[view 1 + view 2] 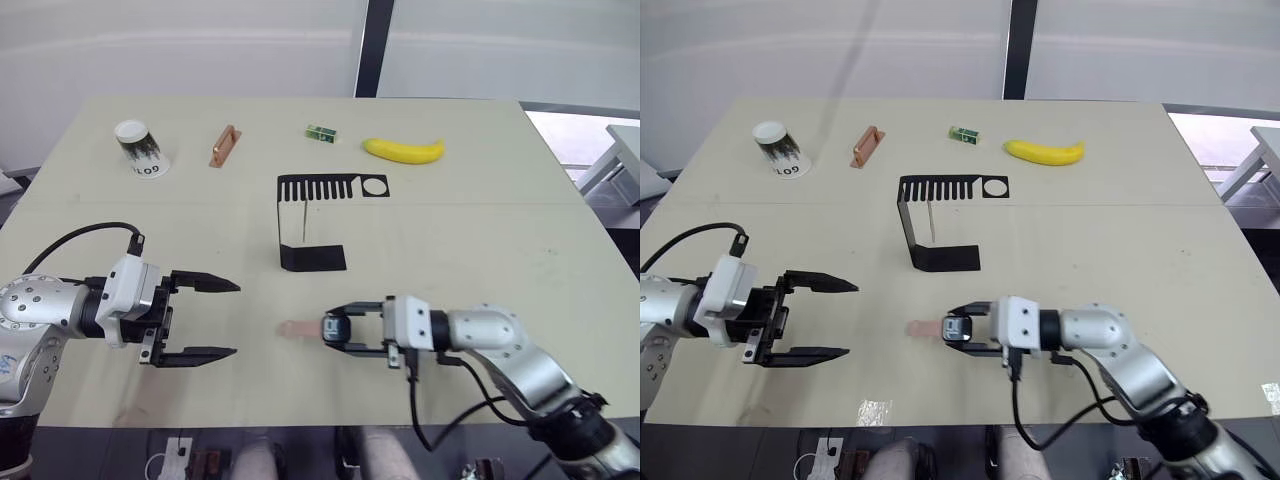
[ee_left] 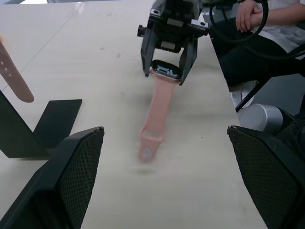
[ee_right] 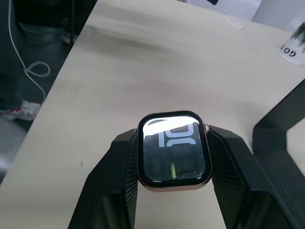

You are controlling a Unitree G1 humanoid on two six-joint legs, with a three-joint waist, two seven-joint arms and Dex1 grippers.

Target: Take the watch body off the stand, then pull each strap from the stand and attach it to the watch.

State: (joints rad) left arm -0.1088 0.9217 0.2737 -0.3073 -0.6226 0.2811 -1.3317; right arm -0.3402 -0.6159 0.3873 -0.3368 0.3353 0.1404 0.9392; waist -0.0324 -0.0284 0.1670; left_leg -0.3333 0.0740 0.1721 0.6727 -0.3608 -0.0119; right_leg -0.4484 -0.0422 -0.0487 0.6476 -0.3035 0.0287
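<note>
Holding the small rounded-square watch body with dark glossy screen (image 3: pixel 174 150) by its two side edges, the right gripper (image 1: pixel 345 329) sits closed on it at lower centre of the head view, low over the beige tabletop (image 1: pixel 480 230). One salmon-pink flat strap (image 2: pixel 157 118) extends from the case toward the left gripper (image 1: pixel 205 318), which hangs wide open with nothing in it at lower left. Second pink strap (image 2: pixel 13 76) hangs on the black bent sheet-metal stand (image 1: pixel 310 222), upper centre. Judgement: case light, rigid, smooth-sided, so it may slip; strap soft and floppy, best pinched near the end that slides into the case.
</note>
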